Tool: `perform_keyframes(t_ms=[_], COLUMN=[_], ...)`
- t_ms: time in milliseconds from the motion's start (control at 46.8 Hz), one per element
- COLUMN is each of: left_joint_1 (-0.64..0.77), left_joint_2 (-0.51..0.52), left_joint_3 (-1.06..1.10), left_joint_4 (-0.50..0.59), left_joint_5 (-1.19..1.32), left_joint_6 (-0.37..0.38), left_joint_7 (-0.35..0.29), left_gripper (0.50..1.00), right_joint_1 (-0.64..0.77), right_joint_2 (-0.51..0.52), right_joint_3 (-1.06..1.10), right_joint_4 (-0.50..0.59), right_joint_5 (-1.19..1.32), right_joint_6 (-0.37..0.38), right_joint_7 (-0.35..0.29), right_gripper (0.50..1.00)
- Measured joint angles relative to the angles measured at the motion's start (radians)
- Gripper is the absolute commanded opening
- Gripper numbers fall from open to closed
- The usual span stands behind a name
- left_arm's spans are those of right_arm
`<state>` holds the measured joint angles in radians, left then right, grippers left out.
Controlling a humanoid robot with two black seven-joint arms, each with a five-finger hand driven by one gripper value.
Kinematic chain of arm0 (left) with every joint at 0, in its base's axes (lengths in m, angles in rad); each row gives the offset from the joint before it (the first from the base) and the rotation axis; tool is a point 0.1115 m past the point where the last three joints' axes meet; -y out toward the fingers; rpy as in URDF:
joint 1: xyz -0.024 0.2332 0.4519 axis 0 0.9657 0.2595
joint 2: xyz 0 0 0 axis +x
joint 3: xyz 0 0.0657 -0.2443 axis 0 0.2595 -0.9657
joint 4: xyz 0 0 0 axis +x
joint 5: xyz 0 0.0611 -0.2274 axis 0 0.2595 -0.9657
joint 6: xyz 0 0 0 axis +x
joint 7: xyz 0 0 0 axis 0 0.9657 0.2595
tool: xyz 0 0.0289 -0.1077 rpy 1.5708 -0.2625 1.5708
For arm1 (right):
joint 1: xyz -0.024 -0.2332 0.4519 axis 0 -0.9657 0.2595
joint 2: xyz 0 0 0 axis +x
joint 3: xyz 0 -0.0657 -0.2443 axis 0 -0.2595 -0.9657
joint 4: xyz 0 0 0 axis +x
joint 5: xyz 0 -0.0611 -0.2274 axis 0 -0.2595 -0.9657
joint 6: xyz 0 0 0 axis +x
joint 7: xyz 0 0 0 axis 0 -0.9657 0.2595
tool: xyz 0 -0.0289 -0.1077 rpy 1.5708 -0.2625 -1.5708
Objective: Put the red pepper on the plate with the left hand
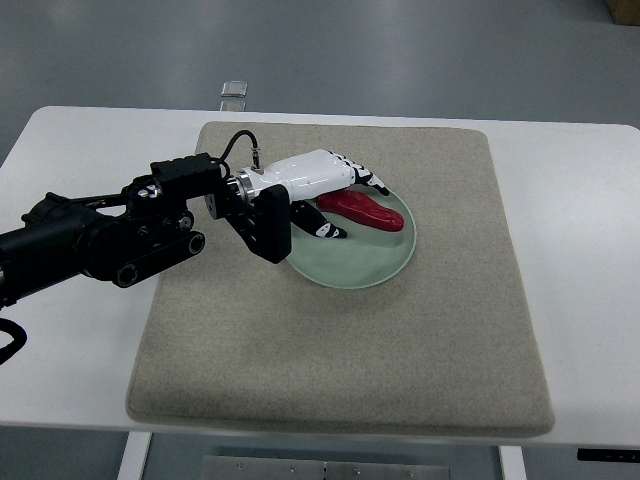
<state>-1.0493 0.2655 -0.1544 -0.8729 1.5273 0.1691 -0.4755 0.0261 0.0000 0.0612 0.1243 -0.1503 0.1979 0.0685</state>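
The red pepper (372, 211) lies on the pale green plate (352, 266), on its upper part. My left hand (357, 208) reaches in over the plate's left side. Its white fingers (362, 174) stretch out just above the pepper and its thumb (328, 228) sits below the pepper's left end. The fingers look spread wider than the pepper, so the hand is open around it rather than clamped on it. The pepper's left end is partly hidden under the hand. The right hand does not show.
The plate rests on a beige mat (420, 350) that covers most of the white table (590, 260). A small clear item (234, 90) sits at the table's far edge. The black left arm (110, 235) crosses the table's left part.
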Motion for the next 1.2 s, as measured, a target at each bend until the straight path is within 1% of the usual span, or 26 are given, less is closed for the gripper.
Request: perform_keyframes(t_ms=[128,214,342,705,897,1004,1196], left_joint_1=[0.000,0.000,-0.001,-0.001,0.003,0.011,0.026], left_joint_2=[-0.004,-0.005,-0.006,-0.005,-0.006,-0.006,-0.013], left_joint_3=[-0.009,-0.036,-0.086,-0.136,-0.142,-0.179,-0.252], left_joint_4=[0.000,0.001,0.004,0.019,0.055,0.083,0.126], left_joint_5=[-0.044,-0.139,-0.350,-0.973,-1.218,-1.357,-1.457], left_joint_6=[0.026,0.065,0.085,0.083,0.066,0.056,0.021], left_joint_7=[0.001,0.001,0.002,0.009,0.008,0.008,0.014], left_gripper=[0.964,0.990,0.990,0.994,0.994,0.994,0.996], right_joint_1=[0.000,0.000,0.000,0.000,0.000,0.000,0.000], right_joint_2=[0.000,0.000,0.000,0.000,0.000,0.000,0.000], right_joint_3=[0.000,-0.001,0.000,0.000,0.000,0.000,0.000], right_joint_4=[0.000,0.000,0.000,0.000,0.000,0.000,0.000], right_joint_5=[0.000,0.000,0.000,0.000,0.000,0.000,0.000], right_joint_6=[0.000,0.000,0.000,0.000,0.000,0.000,0.000], right_joint_7=[-0.001,-0.001,-0.001,0.000,-0.001,-0.001,0.000], right_gripper=[0.932,0.932,0.932,0.932,0.932,0.932,0.932])
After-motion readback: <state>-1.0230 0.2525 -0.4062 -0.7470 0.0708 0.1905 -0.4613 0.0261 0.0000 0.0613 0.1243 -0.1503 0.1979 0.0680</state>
